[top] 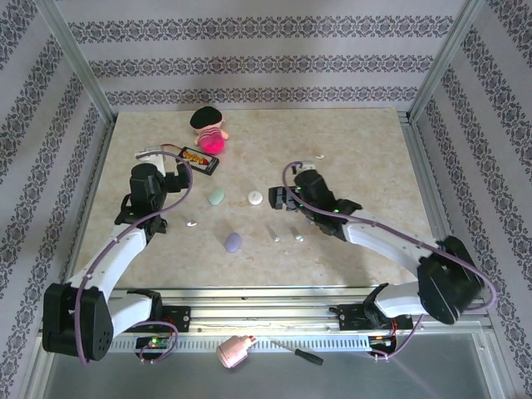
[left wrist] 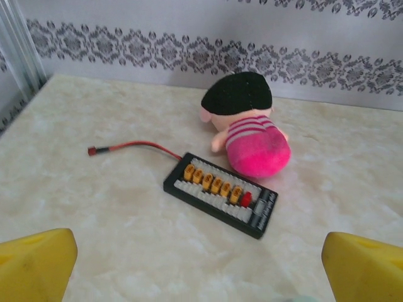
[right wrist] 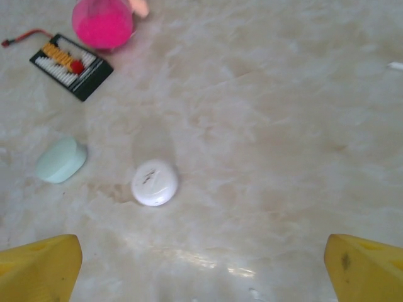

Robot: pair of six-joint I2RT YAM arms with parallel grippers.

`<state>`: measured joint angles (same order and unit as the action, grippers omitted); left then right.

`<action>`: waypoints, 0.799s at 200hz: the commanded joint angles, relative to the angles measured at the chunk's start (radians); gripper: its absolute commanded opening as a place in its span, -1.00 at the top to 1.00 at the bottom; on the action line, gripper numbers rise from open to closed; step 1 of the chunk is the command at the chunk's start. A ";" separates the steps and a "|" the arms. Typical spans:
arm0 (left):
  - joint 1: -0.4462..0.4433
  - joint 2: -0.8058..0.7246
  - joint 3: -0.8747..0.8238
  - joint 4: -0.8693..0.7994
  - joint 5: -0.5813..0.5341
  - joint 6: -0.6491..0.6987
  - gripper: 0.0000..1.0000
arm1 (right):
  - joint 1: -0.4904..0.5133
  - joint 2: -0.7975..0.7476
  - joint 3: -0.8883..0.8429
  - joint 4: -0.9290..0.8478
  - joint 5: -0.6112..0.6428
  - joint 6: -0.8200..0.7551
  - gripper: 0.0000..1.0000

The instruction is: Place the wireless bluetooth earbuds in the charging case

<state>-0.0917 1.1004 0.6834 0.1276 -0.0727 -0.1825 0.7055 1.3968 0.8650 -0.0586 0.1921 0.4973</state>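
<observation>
Three charging cases lie mid-table: a mint case (top: pixel 216 197) (right wrist: pixel 60 160), a round white case (top: pixel 254 197) (right wrist: pixel 154 182) and a lilac case (top: pixel 233 242), all with lids down. Tiny pale earbuds lie loose: one (top: pixel 192 223) left of the lilac case, two stem-shaped ones (top: pixel 272 233) (top: pixel 298 238) to its right, and one (top: pixel 319 156) (right wrist: pixel 395 65) far back. My left gripper (top: pixel 184 174) (left wrist: pixel 201 269) is open over bare table, just left of the mint case. My right gripper (top: pixel 278 198) (right wrist: pixel 201 270) is open and empty, right of the white case.
A plush doll (top: pixel 209 130) (left wrist: pixel 249 123) and a black connector board (top: pixel 199 159) (left wrist: pixel 220 194) with a red lead sit at the back left. A pink bottle (top: pixel 235 352) and a screwdriver (top: pixel 298 352) lie off the table at the near rail.
</observation>
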 commanded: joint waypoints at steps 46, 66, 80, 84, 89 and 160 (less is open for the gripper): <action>-0.005 -0.115 0.107 -0.495 0.123 -0.059 -0.99 | 0.104 0.355 0.285 -0.121 0.098 0.162 -0.97; -0.005 -0.118 0.139 -0.568 0.142 -0.052 -0.99 | 0.134 0.444 0.361 -0.148 0.148 0.130 -0.97; -0.006 -0.126 0.146 -0.597 0.147 -0.045 -0.99 | 0.141 0.499 0.420 -0.186 0.146 0.133 -0.89; -0.006 -0.129 0.146 -0.601 0.149 -0.042 -0.99 | 0.141 0.513 0.433 -0.194 0.147 0.137 -0.85; -0.005 -0.131 0.144 -0.606 0.150 -0.040 -0.99 | 0.141 0.529 0.446 -0.199 0.147 0.139 -0.79; -0.006 -0.146 0.130 -0.610 0.154 -0.022 -0.99 | 0.142 0.681 0.603 -0.336 0.205 0.159 -0.39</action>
<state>-0.0917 0.9714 0.7990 -0.4534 0.0734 -0.2283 0.8425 2.0457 1.4158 -0.3080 0.3325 0.6331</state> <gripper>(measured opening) 0.994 0.702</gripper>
